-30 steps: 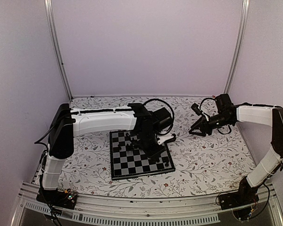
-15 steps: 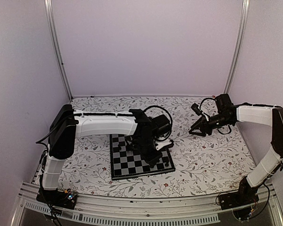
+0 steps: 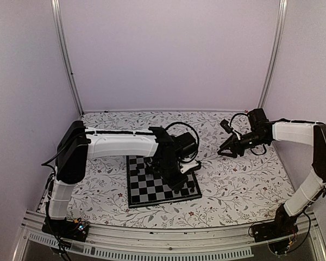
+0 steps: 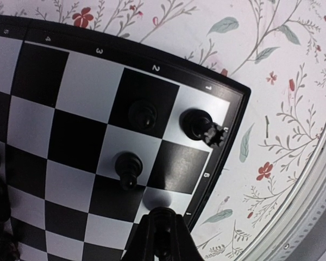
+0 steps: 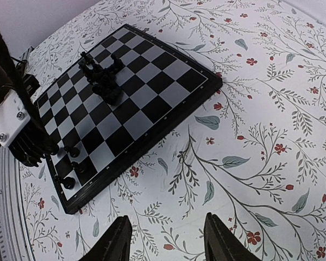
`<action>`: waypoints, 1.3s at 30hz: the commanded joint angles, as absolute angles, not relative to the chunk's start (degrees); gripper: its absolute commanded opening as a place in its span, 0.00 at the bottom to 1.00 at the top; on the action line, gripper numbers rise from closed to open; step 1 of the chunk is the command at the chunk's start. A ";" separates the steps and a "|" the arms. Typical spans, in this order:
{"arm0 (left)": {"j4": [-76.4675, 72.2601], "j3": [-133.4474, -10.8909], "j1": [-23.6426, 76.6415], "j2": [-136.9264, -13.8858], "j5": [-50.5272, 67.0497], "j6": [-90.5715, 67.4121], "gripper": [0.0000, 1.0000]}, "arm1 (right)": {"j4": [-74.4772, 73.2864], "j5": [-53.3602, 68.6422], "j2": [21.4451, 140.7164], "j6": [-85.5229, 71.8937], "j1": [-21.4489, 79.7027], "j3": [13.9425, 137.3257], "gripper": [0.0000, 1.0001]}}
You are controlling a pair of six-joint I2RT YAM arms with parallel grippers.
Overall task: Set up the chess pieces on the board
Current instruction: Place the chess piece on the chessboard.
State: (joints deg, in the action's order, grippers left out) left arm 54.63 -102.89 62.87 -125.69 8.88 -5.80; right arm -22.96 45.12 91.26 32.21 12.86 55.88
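Observation:
The board (image 3: 144,190) lies on the floral cover, in front of the left arm. My left gripper (image 4: 163,218) is shut on a black chess piece (image 4: 164,235), held just above a light square by the board's edge. Three chess pieces stand upright near that corner: one (image 4: 143,115) on a dark square, one (image 4: 198,124) in the corner square, one (image 4: 129,166) closest to the gripper. In the right wrist view a heap of chess pieces (image 5: 100,76) lies on the board's (image 5: 163,87) far part. My right gripper (image 5: 168,231) hangs open over the cover, nothing between its fingers.
The floral table cover (image 3: 233,179) spreads around the board. A metal rail (image 3: 168,242) runs along the near edge, close to the board's corner. Pale walls and two upright poles (image 3: 65,54) close off the back. My right gripper (image 3: 224,151) is well right of the board.
The left arm has dropped lower and shifted toward the board's near right corner with the piece in its grip. The right arm has not moved.

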 commanded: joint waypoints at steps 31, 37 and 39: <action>50.91 -101.77 62.69 -110.25 -4.68 -7.32 0.35 | -23.87 45.00 92.02 32.98 13.02 57.06 0.49; 48.76 -92.76 55.74 -105.11 -8.66 -11.48 0.35 | -24.09 45.27 92.20 33.31 13.03 57.13 0.49; 50.12 -90.86 54.39 -105.16 -10.86 -12.56 0.28 | -24.13 45.23 92.28 33.31 13.07 57.13 0.49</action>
